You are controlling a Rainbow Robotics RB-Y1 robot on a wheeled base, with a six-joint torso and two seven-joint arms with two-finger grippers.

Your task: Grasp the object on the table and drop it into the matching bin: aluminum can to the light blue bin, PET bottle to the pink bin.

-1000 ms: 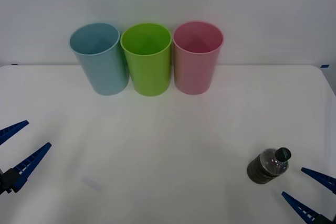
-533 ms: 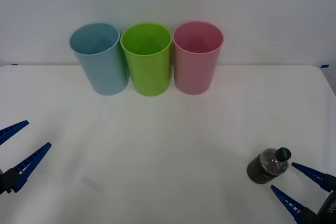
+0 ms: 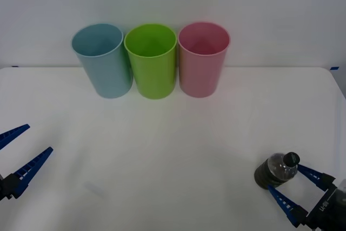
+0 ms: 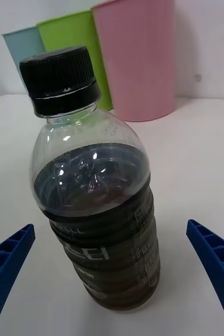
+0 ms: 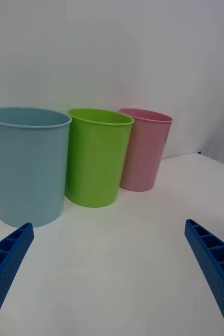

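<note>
Now the right tool (image 3: 289, 187) has advanced, its spread fingers flanking the upright PET bottle (image 3: 275, 171) without touching; closing should secure it. Far ahead waits the pink bin (image 3: 203, 60). Left tool (image 3: 16, 152) idles, released.

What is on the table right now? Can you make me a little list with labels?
bottle: small bottle with black cap, standing upright near the right front of the table
cups: blue cup, green cup, pink cup in a row at the back
right gripper: open, fingers on either side of the bottle, not gripping
left gripper: open, at the left edge, holding nothing
</note>
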